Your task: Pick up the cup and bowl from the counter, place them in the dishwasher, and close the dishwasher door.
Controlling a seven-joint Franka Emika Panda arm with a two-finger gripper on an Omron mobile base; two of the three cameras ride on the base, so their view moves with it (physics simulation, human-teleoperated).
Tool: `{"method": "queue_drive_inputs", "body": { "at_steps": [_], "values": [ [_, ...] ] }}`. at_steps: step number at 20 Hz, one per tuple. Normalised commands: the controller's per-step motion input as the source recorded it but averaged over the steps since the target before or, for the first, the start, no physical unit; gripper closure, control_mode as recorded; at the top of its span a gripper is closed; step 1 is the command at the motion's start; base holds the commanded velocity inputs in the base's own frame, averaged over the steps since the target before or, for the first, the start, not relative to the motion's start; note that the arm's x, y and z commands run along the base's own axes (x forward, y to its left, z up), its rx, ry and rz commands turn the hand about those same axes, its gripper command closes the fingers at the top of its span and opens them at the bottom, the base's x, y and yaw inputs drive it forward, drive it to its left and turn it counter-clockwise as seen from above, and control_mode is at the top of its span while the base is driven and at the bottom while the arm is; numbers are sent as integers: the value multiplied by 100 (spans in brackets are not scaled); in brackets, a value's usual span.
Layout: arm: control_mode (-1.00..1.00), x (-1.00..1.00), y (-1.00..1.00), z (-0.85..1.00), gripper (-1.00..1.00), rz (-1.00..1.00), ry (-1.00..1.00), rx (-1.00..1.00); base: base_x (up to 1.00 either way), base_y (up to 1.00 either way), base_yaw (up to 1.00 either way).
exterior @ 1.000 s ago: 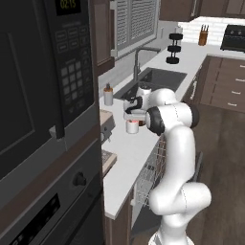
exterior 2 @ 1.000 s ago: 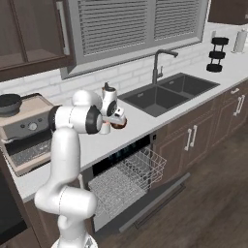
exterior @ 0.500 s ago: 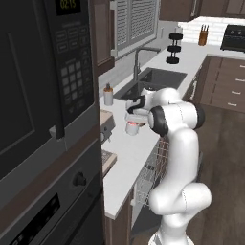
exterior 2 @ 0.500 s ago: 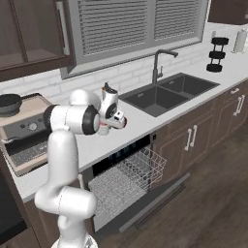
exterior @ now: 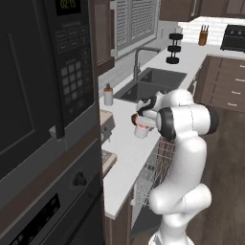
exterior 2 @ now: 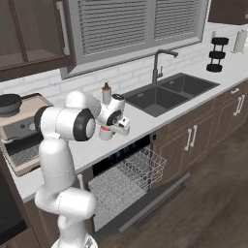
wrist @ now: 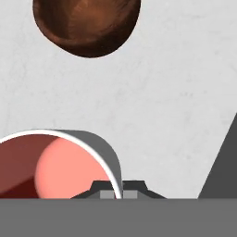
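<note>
The cup point(wrist: 55, 166), pale outside and red inside, sits at the lower left of the hand view. Its near rim runs between my two fingertips, and my gripper point(wrist: 119, 193) is shut on that rim. From the base views the cup point(exterior: 140, 130) point(exterior 2: 104, 132) is low over the white-grey counter point(exterior 2: 140, 123), just under my hand. The dark reddish-brown bowl point(wrist: 87, 25) lies on the counter just beyond the cup; its edge point(exterior: 135, 118) peeks out beside the hand. Below the counter the dishwasher stands open, with its wire rack point(exterior 2: 128, 177) pulled out over the lowered door point(exterior 2: 157, 199).
A grey bottle with a brown cap point(exterior 2: 106, 92) stands behind the cup. The double sink point(exterior 2: 169, 92) with its tap lies to the right. A coffee machine point(exterior 2: 22, 131) stands at the counter's left end. The black wall oven point(exterior: 43, 119) rises at the left.
My fingers have gone from open to shut on the cup's rim. The hand has shifted slightly over the cup; the cup has moved with it, and the bowl stays where it was.
</note>
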Motion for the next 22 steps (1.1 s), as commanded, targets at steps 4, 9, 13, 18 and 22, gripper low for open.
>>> {"method": "queue_drive_inputs", "body": {
  "at_steps": [4, 9, 13, 18, 22],
  "values": [
    [-100, -85, -100, 4, 100, -2, -8, 7, 0, 0, 0],
    [-100, -55, -100, 0, 100, -1, -1, 10, 0, 0, 0],
    [-100, -32, -100, -15, 100, 0, 0, 13, 0, 0, 0],
    [-100, 1, -67, -47, 100, 0, 0, 17, 0, 0, 0],
    [-100, 22, -28, -64, 100, 0, 0, 21, 0, 0, 0]
  ]
}}
